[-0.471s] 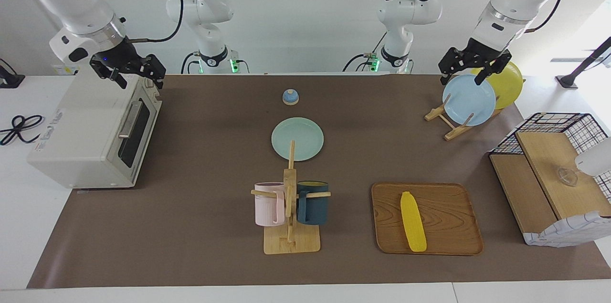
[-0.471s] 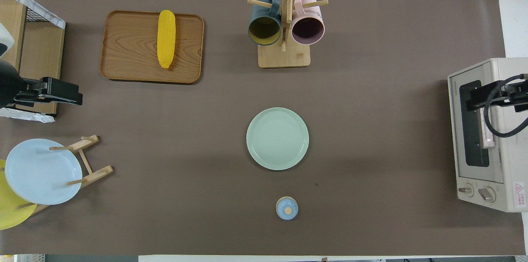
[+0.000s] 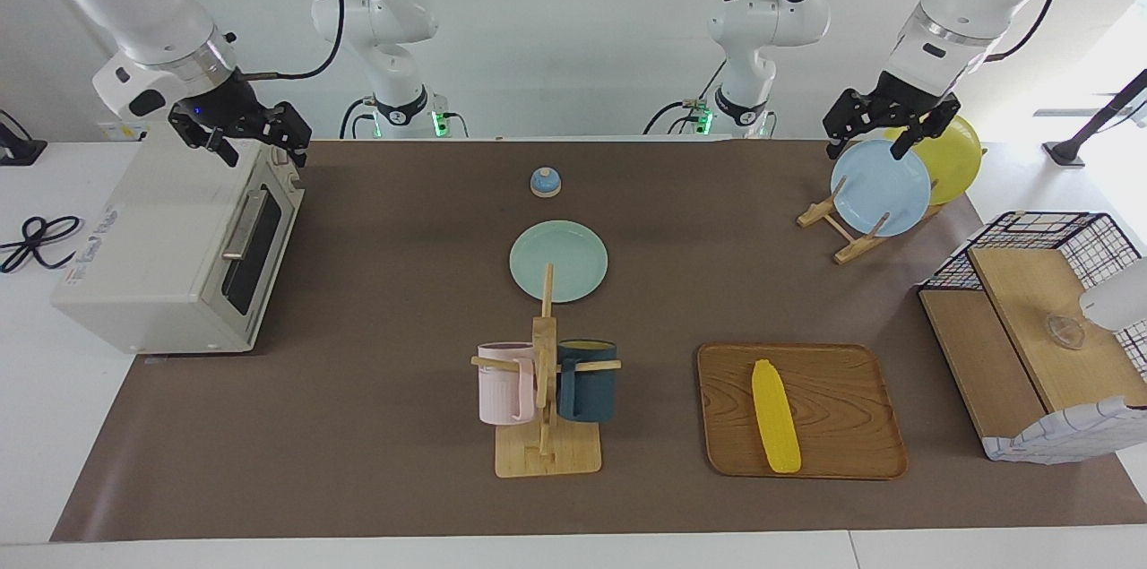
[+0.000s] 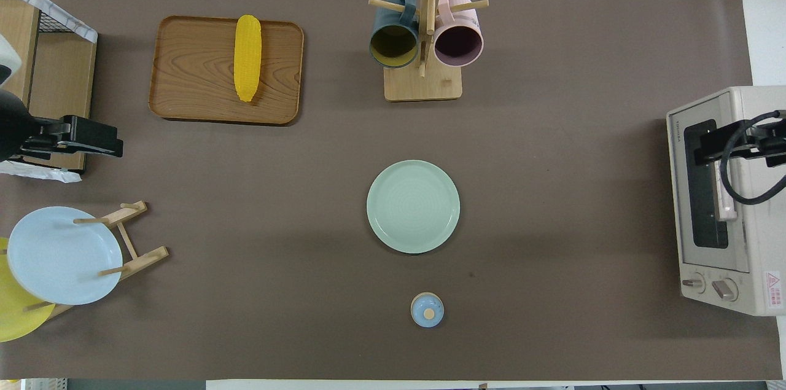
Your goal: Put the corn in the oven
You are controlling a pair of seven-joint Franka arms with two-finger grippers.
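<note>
Corn (image 3: 775,416): lies on wooden tray (image 3: 842,390), toward the left arm's end, long axis running away from the robots.
Oven (image 3: 179,255): door shut, at the right arm's end.
Left gripper (image 3: 890,123): fingers wide, empty, near plate rack (image 3: 842,233); likely the nearer arm.
Right gripper (image 3: 240,132): fingers wide, empty, above oven.

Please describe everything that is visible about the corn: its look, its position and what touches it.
The corn is a bright yellow cob without husk, long, tapered at both ends, its surface ribbed with rows of kernels. It lies flat on the wooden tray, lengthwise toward and away from the robots, toward the left arm's end of the table. Only the tray touches it; no gripper is near it.
</note>
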